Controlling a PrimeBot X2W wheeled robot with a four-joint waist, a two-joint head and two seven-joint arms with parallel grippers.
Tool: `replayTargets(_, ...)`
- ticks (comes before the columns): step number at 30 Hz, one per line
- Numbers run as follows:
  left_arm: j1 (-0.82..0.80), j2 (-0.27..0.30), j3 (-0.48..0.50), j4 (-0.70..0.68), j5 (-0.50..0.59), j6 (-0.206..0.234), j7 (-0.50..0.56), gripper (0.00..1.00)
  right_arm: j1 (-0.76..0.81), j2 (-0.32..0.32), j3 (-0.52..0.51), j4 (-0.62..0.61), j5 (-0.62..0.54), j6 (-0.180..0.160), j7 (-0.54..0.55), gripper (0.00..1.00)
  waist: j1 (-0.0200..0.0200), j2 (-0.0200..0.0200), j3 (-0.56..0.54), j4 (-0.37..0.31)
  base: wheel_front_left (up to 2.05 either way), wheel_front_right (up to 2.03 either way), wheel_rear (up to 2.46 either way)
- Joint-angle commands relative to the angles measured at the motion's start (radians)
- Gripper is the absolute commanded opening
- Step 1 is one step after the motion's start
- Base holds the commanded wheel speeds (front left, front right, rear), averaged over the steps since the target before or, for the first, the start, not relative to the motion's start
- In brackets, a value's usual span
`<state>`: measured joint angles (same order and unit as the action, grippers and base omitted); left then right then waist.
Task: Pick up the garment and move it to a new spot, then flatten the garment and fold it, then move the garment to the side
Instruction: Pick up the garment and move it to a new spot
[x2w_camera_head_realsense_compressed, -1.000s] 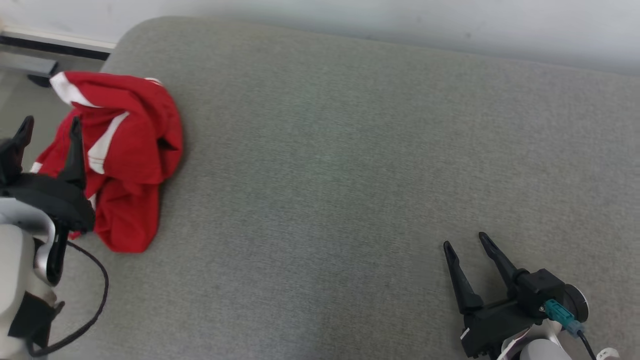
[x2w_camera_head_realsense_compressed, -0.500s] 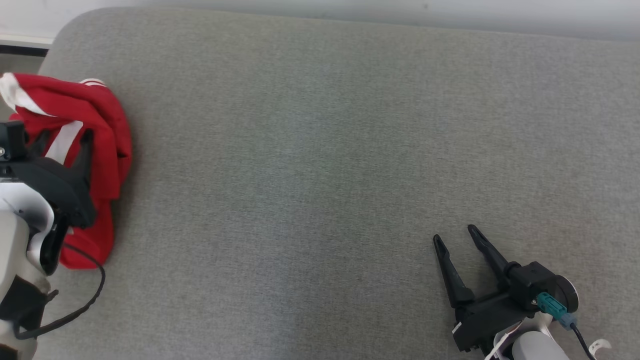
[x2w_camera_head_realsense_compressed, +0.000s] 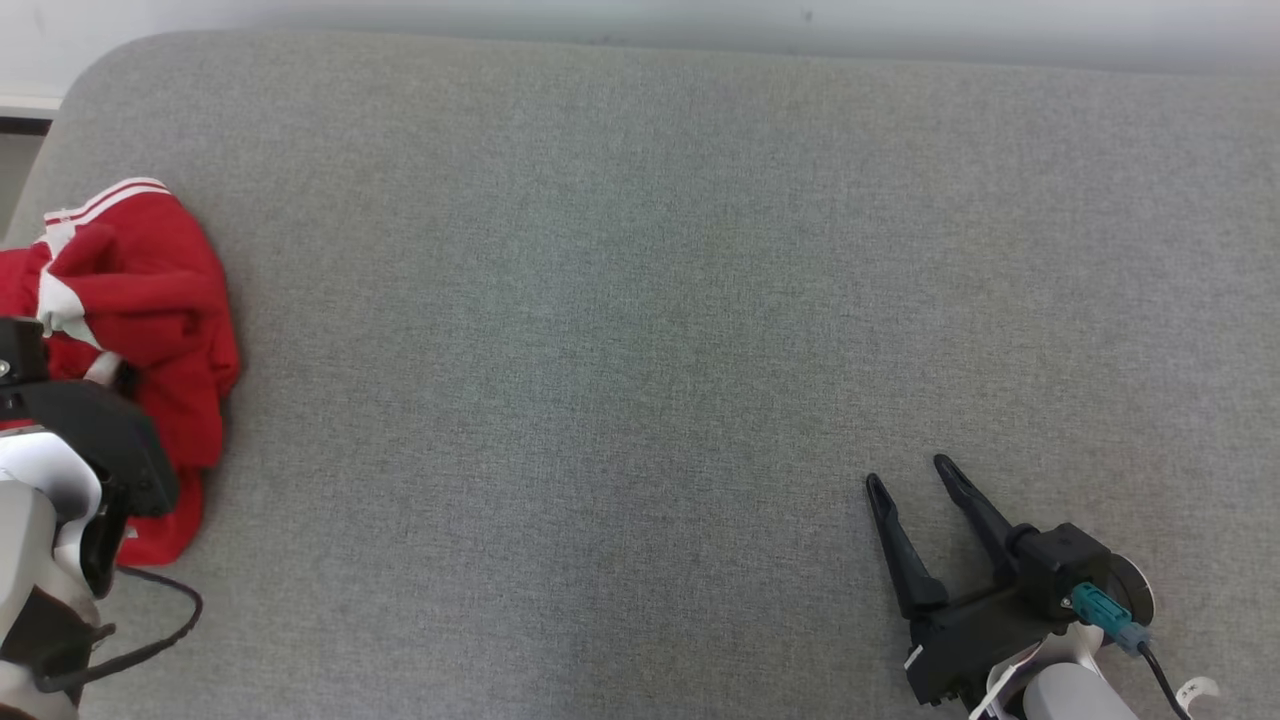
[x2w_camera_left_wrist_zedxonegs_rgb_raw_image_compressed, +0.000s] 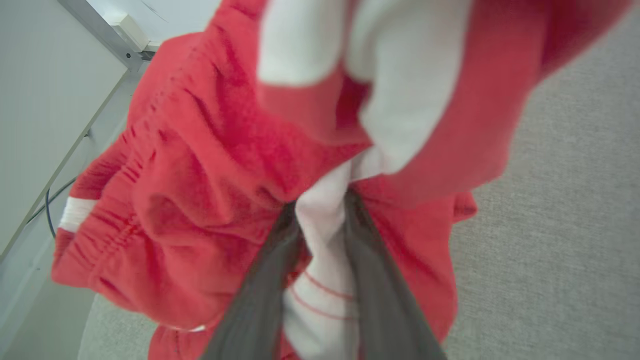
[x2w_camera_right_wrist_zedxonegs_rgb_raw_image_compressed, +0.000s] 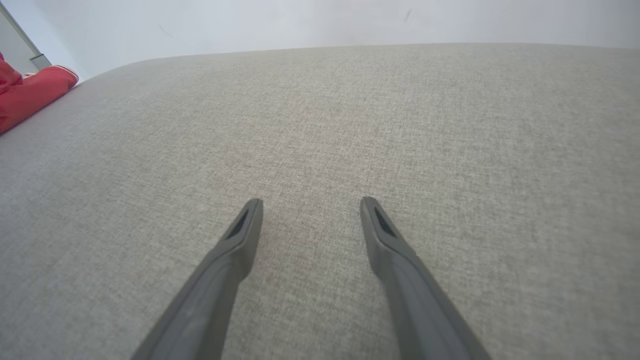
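The garment (x2w_camera_head_realsense_compressed: 150, 300) is a red piece with white stripes, crumpled at the left edge of the grey cushion (x2w_camera_head_realsense_compressed: 640, 300). In the left wrist view my left gripper (x2w_camera_left_wrist_zedxonegs_rgb_raw_image_compressed: 320, 210) is shut on a white-striped fold of the garment (x2w_camera_left_wrist_zedxonegs_rgb_raw_image_compressed: 200, 175), with cloth bulging above the fingers. In the head view the black left wrist housing (x2w_camera_head_realsense_compressed: 90, 440) sits over the garment and the fingers are buried in the cloth. My right gripper (x2w_camera_head_realsense_compressed: 909, 475) rests low at the front right, open and empty, its fingers (x2w_camera_right_wrist_zedxonegs_rgb_raw_image_compressed: 240, 240) spread over bare cushion. The garment (x2w_camera_right_wrist_zedxonegs_rgb_raw_image_compressed: 25, 92) shows far left in that view.
The cushion's rounded left corner (x2w_camera_head_realsense_compressed: 60, 110) drops off beside the garment, with floor and a wall rail (x2w_camera_left_wrist_zedxonegs_rgb_raw_image_compressed: 100, 30) beyond. A pale wall (x2w_camera_head_realsense_compressed: 700, 15) runs along the back edge. A black cable (x2w_camera_head_realsense_compressed: 150, 640) loops from the left wrist.
My left gripper has pushed into the garment and closed on a fold, bunching the cloth. The head camera has shifted, so the whole scene sits further left. The right gripper has stayed put.
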<state>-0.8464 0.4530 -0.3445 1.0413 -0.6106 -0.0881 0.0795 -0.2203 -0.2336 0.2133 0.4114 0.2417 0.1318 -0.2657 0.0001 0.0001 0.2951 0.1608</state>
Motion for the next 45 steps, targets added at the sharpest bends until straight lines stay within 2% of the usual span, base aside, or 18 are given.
replayTargets(1,0.0,0.002,-0.001,0.006,0.002,0.003,-0.012,0.0,0.015,-0.003,0.0,0.016,0.005,-0.002,0.002,1.0,-0.0001,-0.0001,-0.009,0.001,0.0,0.0,0.0)
replayTargets(9,-0.059,0.032,-0.027,-0.017,0.049,0.01,-0.12,0.0,0.017,0.026,0.003,0.021,0.015,-0.002,0.001,1.0,-0.0001,-0.0001,-0.062,0.006,0.0,0.0,0.0)
replayTargets(14,-0.106,0.045,-0.059,-0.049,0.087,-0.002,-0.172,0.0,0.024,0.052,0.005,0.032,0.016,-0.002,0.001,1.0,-0.0001,-0.0001,-0.103,0.001,0.0,0.0,0.0)
replayTargets(20,-0.142,0.01,-0.094,-0.099,0.107,-0.016,-0.224,0.0,0.035,0.08,0.0,0.039,0.018,-0.002,0.001,1.0,-0.0001,-0.0001,-0.148,-0.022,0.0,0.0,0.0)
replayTargets(25,-0.137,-0.059,-0.118,-0.143,0.09,-0.024,-0.268,0.0,0.041,0.099,-0.007,0.043,0.022,-0.002,0.001,1.0,-0.0001,-0.0001,-0.176,-0.063,0.0,0.0,0.0)
replayTargets(26,-0.137,-0.059,-0.118,-0.143,0.09,-0.024,-0.268,0.0,0.041,0.099,-0.007,0.043,0.022,-0.002,0.001,1.0,-0.0001,-0.0001,-0.176,-0.063,0.0,0.0,0.0)
replayTargets(30,-0.103,-0.129,-0.14,-0.166,0.085,-0.03,-0.292,0.0,0.041,0.109,-0.015,0.044,0.021,-0.002,0.001,1.0,-0.0001,-0.0001,-0.185,-0.112,0.0,0.0,0.0)
replayTargets(35,-0.052,-0.23,-0.152,-0.177,0.054,-0.035,-0.323,0.0,0.045,0.111,-0.024,0.046,0.02,-0.002,0.001,1.0,-0.0001,-0.0001,-0.186,-0.187,0.0,0.0,0.0)
replayTargets(40,-0.007,-0.308,-0.186,-0.16,0.046,-0.038,-0.339,0.0,0.042,0.112,-0.034,0.042,0.015,-0.002,0.001,1.0,-0.0001,-0.0001,-0.176,-0.269,0.0,0.0,0.0)
replayTargets(41,0.005,-0.334,-0.2,-0.155,0.048,-0.041,-0.343,0.0,0.038,0.113,-0.038,0.041,0.016,-0.002,0.001,1.0,-0.0001,-0.0001,-0.169,-0.301,0.0,0.0,0.0)
replayTargets(45,0.021,-0.363,-0.237,-0.17,0.083,-0.042,-0.346,0.0,0.022,0.118,-0.033,0.038,0.022,-0.002,0.001,1.0,-0.0001,-0.0001,-0.153,-0.368,0.0,0.0,0.0)
